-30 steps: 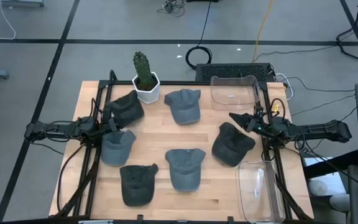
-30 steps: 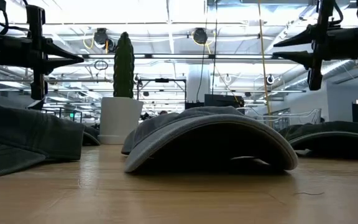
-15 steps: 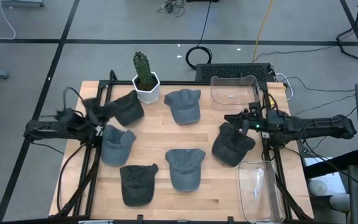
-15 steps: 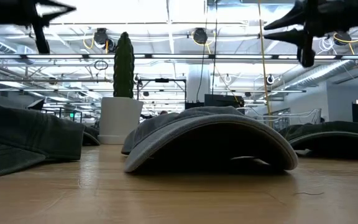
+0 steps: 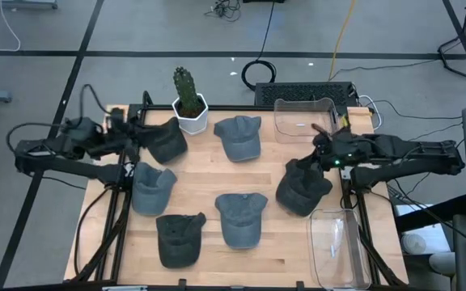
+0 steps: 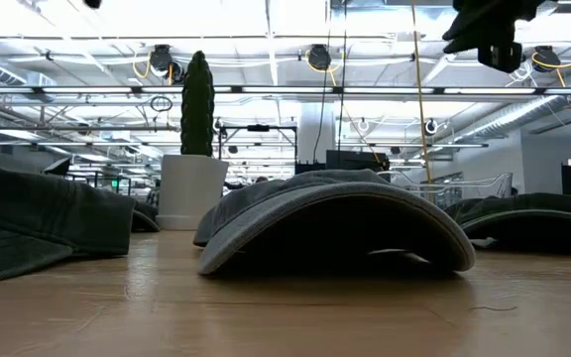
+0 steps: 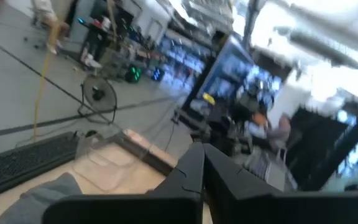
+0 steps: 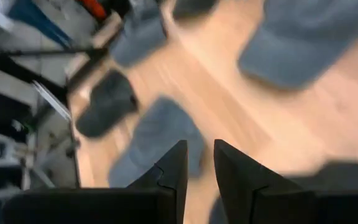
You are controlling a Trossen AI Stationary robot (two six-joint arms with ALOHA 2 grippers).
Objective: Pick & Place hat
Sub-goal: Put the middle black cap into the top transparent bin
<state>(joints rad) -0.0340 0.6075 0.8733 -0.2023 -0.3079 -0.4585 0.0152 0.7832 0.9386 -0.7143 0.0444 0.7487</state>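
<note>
Several hats lie crown-up on the wooden table: a dark one (image 5: 165, 139) at the far left, a blue-grey one (image 5: 239, 136), a grey one (image 5: 152, 187), a dark one (image 5: 178, 238), a grey one (image 5: 241, 218) and a dark one (image 5: 302, 186) at the right. My left gripper (image 5: 138, 133) (image 7: 201, 149) hangs in the air beside the far-left dark hat, shut and empty. My right gripper (image 5: 318, 137) (image 8: 199, 149) is high above the right dark hat's far side, pointing down at the table with a narrow gap between its fingers, holding nothing. In the low view it shows at the top (image 6: 484, 28).
A cactus in a white pot (image 5: 189, 103) stands at the far edge next to the far-left hat. One clear bin (image 5: 304, 120) sits at the far right, another (image 5: 338, 246) at the near right corner. Bare wood (image 5: 209, 174) lies between the hats.
Both arms have risen, the left one out of the low view, the right one to its top. The left gripper has moved from above the blue-grey hat toward the far edge, beside the far-left dark hat. The right gripper has moved up and tipped down toward the table.
</note>
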